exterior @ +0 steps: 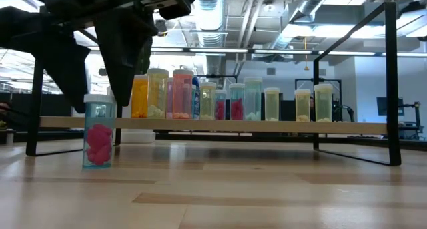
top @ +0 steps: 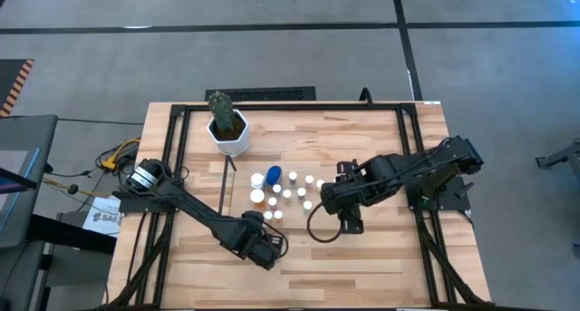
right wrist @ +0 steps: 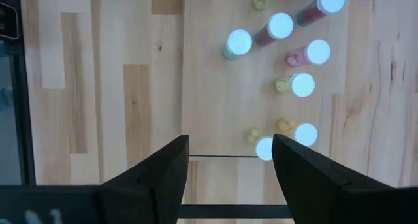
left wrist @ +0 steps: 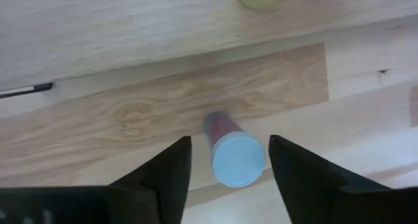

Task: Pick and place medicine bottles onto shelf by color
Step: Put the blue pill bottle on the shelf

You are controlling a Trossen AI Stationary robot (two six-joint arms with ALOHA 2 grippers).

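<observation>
With most bottles [exterior: 230, 101] lined up on the shelf [exterior: 213, 124], I bring my left end effector [left wrist: 228, 160], fingers apart, around one pink-filled bottle [left wrist: 234, 156] standing on the counter [exterior: 267, 189].

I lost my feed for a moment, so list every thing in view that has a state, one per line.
Left claw: open, fingers either side of the pink-filled bottle, not gripping.
Pink-filled bottle: upright on the table, capped, off the shelf.
Right claw: open, empty, above the shelf's edge.
Bottles on shelf: upright, capped, in rows.
Shelf: level on the table.
Cactus pot: upright, apart from the bottles.
</observation>
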